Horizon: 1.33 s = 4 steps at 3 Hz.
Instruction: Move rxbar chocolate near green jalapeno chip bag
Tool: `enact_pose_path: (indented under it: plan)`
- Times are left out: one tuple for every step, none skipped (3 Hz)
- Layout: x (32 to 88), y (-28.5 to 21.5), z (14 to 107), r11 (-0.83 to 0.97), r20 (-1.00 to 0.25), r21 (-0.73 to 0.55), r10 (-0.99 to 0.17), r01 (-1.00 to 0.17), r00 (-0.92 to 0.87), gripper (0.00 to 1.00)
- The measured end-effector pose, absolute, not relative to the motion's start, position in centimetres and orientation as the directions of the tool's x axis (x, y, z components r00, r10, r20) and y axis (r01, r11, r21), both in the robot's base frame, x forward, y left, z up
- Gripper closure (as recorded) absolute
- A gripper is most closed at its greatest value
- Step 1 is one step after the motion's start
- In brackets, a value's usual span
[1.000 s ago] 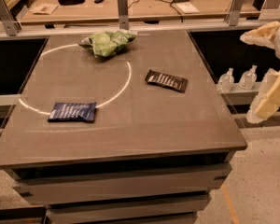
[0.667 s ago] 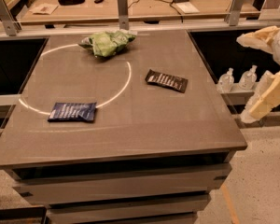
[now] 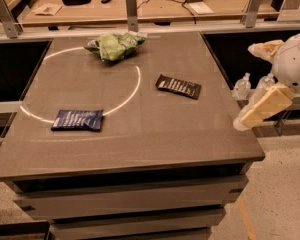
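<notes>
The rxbar chocolate, a dark brown flat wrapper with white lettering, lies on the right half of the grey table. The green jalapeno chip bag, light green and wrinkly, lies at the table's far middle. My gripper hangs off the table's right edge, to the right of the bar and apart from it. Its two cream fingers are spread wide and hold nothing.
A dark blue flat wrapper lies at the front left. A white circle line is drawn on the tabletop. Clear bottles stand beyond the right edge. A cluttered bench with metal posts runs behind.
My gripper has moved a little left, toward the table's right edge. The packets have not moved.
</notes>
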State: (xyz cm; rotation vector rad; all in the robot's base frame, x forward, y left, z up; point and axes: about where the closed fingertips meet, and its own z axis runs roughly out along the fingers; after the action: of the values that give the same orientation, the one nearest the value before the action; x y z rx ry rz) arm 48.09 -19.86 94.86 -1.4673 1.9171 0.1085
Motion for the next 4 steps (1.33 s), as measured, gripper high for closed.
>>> enact_pose_path:
  plan:
    - [48.1,-19.8,94.9,0.351,-0.573,-0.340,-0.813,-0.872,-0.103,0.00]
    - [50.0,-19.1,94.0,0.360,-0.590,-0.315,-0.799,-0.878,-0.115,0.00]
    - [53.1,-18.0,93.8,0.317,-0.619,-0.319,-0.783,-0.893,-0.057,0.00]
    - [56.4,-17.5,93.1,0.293,-0.637,-0.328,-0.770,-0.898,-0.018,0.00]
